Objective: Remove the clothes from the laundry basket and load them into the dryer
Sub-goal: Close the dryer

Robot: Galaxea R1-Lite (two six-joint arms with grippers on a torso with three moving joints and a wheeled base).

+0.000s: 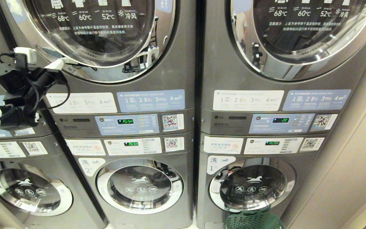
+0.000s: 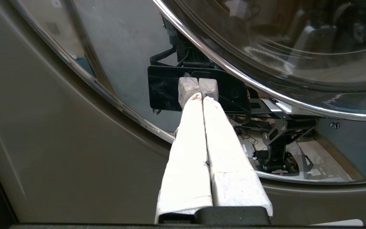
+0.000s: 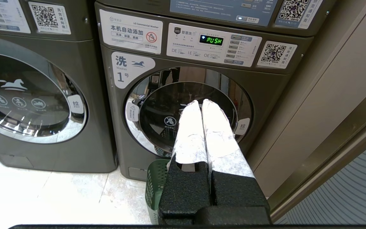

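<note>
We see only the basket's [image 1: 254, 220] rim, cut off at the floor's near edge below washer 1 [image 1: 249, 187]; no clothes show. Our left hand [image 2: 198, 88], pressed together, touches the dryer's [image 1: 116, 79] chrome door rim [image 2: 106, 92]. Right hand [image 3: 202, 106] pressed together, empty.

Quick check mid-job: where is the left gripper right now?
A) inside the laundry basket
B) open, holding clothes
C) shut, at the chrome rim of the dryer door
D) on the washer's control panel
C: in the left wrist view the left gripper has its fingers pressed together, empty, with their tips against the chrome-rimmed dryer door.
</note>
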